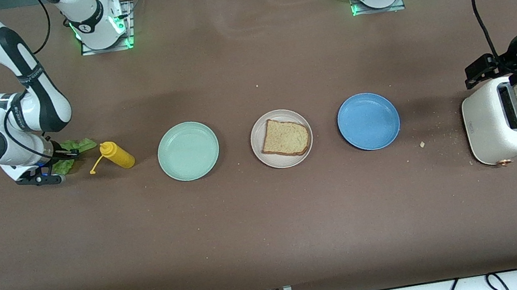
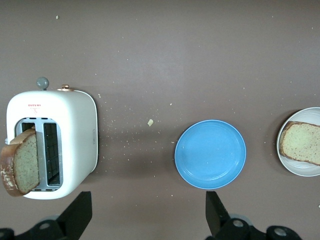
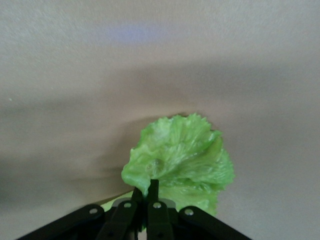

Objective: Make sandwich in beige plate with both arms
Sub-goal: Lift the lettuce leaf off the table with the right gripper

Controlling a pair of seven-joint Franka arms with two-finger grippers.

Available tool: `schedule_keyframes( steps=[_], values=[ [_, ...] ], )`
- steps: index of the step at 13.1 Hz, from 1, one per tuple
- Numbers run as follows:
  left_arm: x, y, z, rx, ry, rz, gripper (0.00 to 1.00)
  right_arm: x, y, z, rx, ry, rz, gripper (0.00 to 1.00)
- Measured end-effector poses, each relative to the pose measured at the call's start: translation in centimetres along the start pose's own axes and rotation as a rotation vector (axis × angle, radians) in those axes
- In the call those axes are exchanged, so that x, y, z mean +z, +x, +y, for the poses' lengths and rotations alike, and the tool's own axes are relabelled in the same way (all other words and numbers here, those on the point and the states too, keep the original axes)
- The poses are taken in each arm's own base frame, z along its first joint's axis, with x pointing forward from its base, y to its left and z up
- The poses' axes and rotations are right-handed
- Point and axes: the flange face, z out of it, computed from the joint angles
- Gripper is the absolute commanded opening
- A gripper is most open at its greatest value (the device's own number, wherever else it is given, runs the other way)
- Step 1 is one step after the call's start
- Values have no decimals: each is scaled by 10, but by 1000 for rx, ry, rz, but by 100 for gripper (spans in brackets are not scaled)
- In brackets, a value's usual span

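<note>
Right tool [image 3: 148,192] clamped on lettuce [image 3: 177,155] beside yellow bottle [image 1: 117,155]. Lift advised straight, leaf carried flat to bread [image 1: 285,137] on beige plate [image 1: 263,157]. Left tool [image 2: 145,220] spread apart over toaster [image 1: 494,126], waiting.

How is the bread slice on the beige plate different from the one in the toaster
The bread slice on the beige plate lies flat, while the bread slice in the toaster stands on edge, tilted, sticking out of a slot. The plate slice sits alone on the beige plate mid-table; the toaster slice is in the white toaster at the left arm's end, under the open left gripper. Both are tan with darker brown crusts.
</note>
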Motion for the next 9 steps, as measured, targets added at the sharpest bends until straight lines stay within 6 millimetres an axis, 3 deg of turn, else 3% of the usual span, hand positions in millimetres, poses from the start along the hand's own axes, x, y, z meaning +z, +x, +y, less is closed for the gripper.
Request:
schedule_keyframes(
  steps=[3, 9],
  values=[
    [0, 0, 0, 0, 0, 0, 100, -37, 0, 1, -2, 10, -10, 0],
    [0, 0, 0, 0, 0, 0, 100, -182, -2, 4, -14, 21, -89, 0]
  ],
)
